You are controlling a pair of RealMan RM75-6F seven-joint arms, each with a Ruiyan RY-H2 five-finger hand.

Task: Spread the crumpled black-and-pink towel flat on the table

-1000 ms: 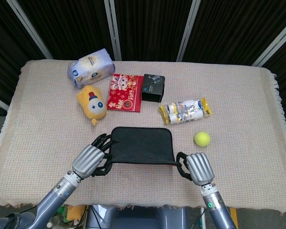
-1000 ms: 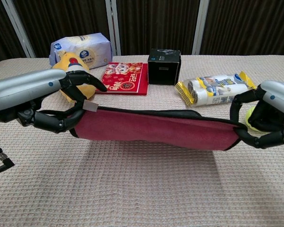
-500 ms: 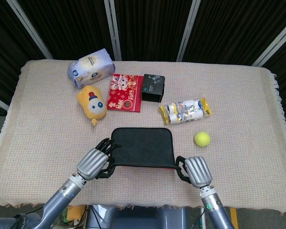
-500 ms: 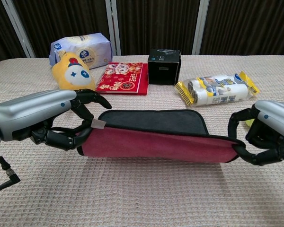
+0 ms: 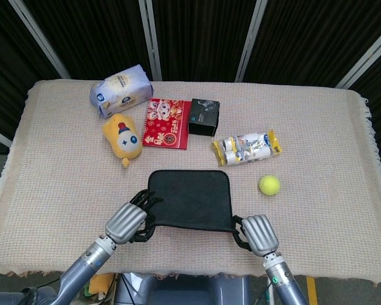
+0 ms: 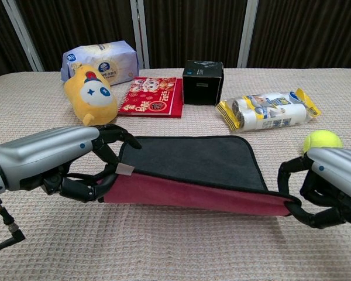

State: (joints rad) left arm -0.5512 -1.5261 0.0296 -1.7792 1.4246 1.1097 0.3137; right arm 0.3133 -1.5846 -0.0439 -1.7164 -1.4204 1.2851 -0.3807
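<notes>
Since the earlier frames both hands have drawn back toward the table's near edge, and the towel (image 5: 190, 199) shows more of its black face lying flat — the pink underside now only a narrow strip along the raised near hem. The left hand (image 5: 128, 221) pinches the near-left corner, knuckles up, fingers curled round the hem. The right hand (image 5: 258, 232) grips the near-right corner the same way — low, just above the table (image 5: 63, 184).

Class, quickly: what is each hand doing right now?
Left hand: holding the towel by its near left corner.
Right hand: holding its near right corner.
</notes>
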